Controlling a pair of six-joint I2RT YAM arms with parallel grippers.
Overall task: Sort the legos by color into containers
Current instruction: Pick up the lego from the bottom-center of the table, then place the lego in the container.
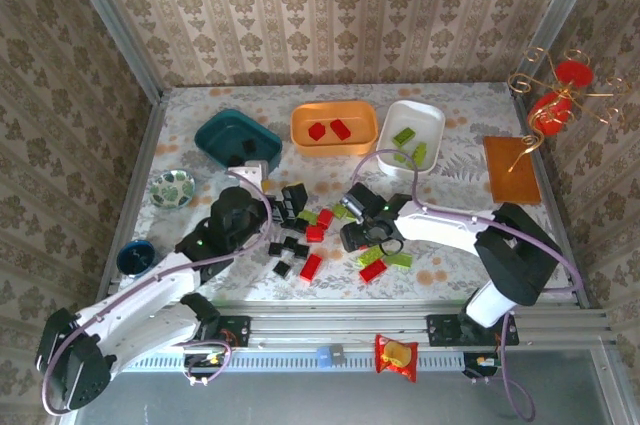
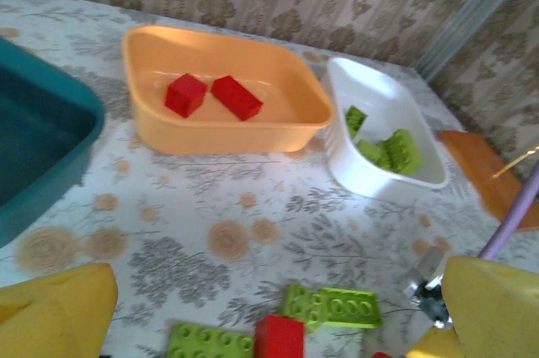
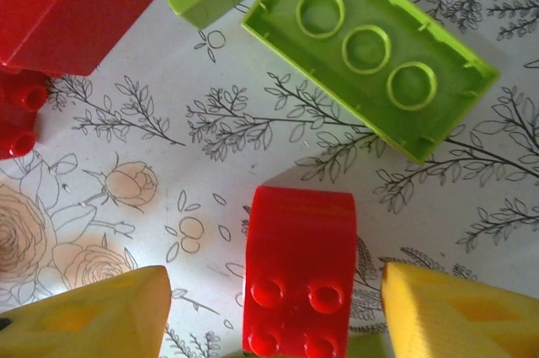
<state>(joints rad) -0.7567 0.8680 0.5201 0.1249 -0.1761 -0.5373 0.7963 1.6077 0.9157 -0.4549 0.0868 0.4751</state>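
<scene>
Between the two arms, loose on the flower-printed tabletop (image 1: 450, 275), lie the unsorted small plastic bricks (image 1: 300, 235). There are roughly four red and about four lime green, plus a cluster of black ones too bunched to count surely.

The right pincer (image 3: 275, 282) hangs directly over one oblong red brick (image 3: 299, 240). Its yellow jaws are parted on either side and touch neither flank, probably so that closing will clamp the long sides squarely. The left pincer (image 2: 278, 282) is spread wide and holds nothing, facing the far edge.

Three shallow rounded plastic trays stand in a row there, apparently one per colour. The orange tray (image 2: 227, 135) holds two red bricks and the white tray (image 2: 370, 181) holds three lime ones. The dark teal tray (image 2: 42, 147) is presumably meant for the black bricks; at least one lies in it.
</scene>
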